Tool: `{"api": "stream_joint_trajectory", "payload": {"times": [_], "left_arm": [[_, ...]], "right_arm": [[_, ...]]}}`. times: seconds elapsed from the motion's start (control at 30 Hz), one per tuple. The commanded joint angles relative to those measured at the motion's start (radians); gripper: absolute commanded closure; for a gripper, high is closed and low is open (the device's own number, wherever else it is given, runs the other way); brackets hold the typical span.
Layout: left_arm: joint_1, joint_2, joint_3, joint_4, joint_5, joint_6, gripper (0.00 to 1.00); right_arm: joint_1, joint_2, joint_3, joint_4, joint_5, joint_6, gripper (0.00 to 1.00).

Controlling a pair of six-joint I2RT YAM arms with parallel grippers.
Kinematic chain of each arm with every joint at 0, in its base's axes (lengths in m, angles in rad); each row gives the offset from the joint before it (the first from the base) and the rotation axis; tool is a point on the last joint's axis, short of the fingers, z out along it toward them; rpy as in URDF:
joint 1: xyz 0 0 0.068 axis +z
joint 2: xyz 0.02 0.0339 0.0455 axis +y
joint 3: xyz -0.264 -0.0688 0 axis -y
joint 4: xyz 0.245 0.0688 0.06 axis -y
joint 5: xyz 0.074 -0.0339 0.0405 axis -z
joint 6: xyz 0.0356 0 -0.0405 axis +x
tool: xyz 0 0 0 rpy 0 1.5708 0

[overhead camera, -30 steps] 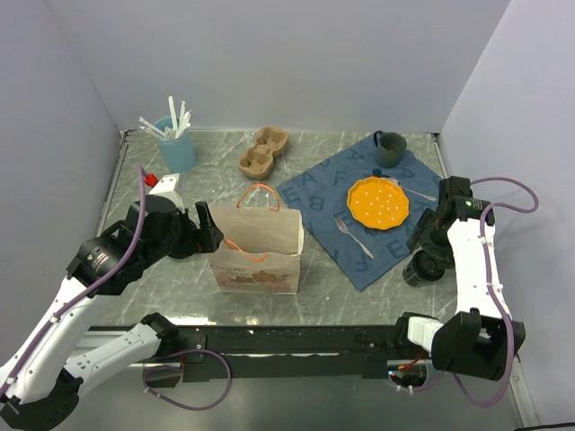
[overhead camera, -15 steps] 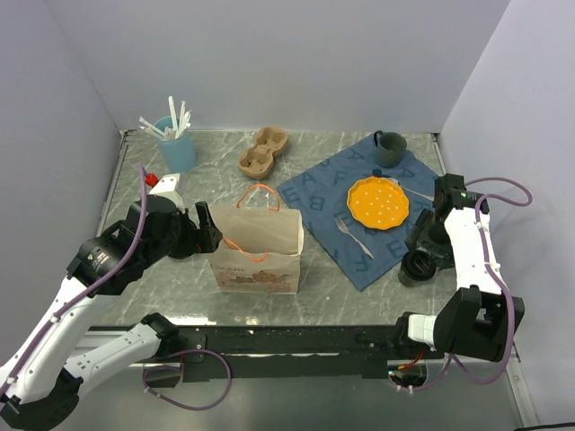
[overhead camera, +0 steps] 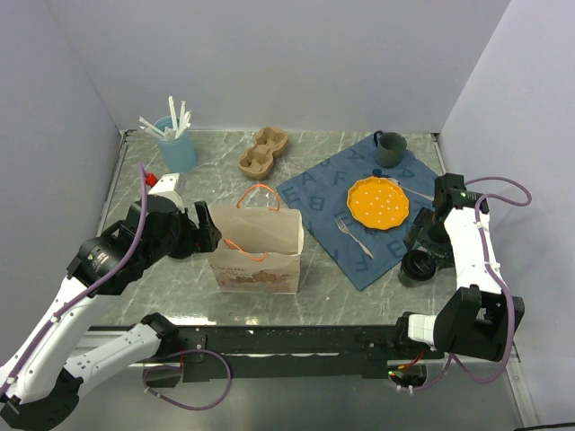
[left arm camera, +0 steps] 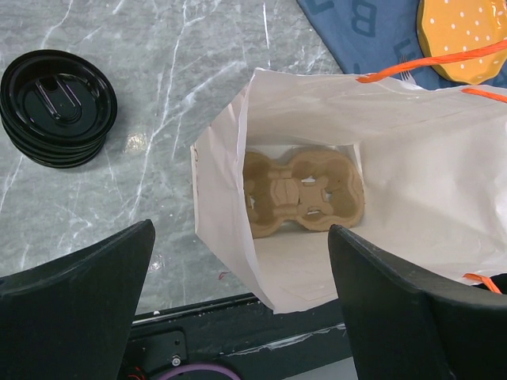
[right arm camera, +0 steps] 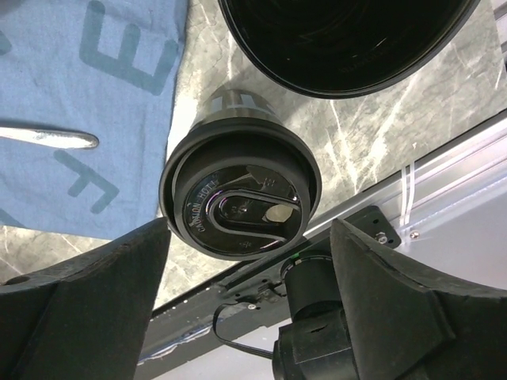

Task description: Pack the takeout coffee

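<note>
The small black lidded takeout coffee cup [right arm camera: 240, 194] stands upright on the grey marble worktop [overhead camera: 332, 292], just beside the edge of the blue letter-printed cloth [overhead camera: 319, 184]. The right hand [overhead camera: 428, 242] hangs over it, fingers spread wide on either side. The left hand [left arm camera: 242, 237] hovers open above the pale paper bag with orange handles [left arm camera: 412, 158], which holds a brown pulp cup carrier [left arm camera: 301, 190].

takeout coffee [right arm camera: 240, 198] lid: embossed "CAUTION HOT" | blue cloth [right arm camera: 47, 87]: printed letters E, F
</note>
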Motion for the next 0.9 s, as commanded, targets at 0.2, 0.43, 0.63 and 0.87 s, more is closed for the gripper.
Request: {"api": "stream_joint_trajectory", "payload": {"times": [0.2, 0.43, 0.63, 0.87], "left_arm": [[0.001, 0.001, -0.007, 0.038, -0.014, 0.021, 0.03], [0.001, -0.013, -0.03, 0.037, -0.01, 0.031, 0.03], [0.001, -0.015, -0.021, 0.023, -0.024, 0.048, 0.03], [0.001, -0.024, -0.027, 0.025, -0.026, 0.045, 0.03]], "right_arm": [[0.034, -0.018, -0.016, 0.016, 0.011, -0.003, 0.1], [0.032, -0.017, -0.03, 0.016, 0.022, -0.006, 0.14], [0.032, -0.01, -0.042, 0.025, 0.017, -0.003, 0.14], [0.036, 0.008, -0.019, 0.022, 0.017, 0.0, 0.19]]}}
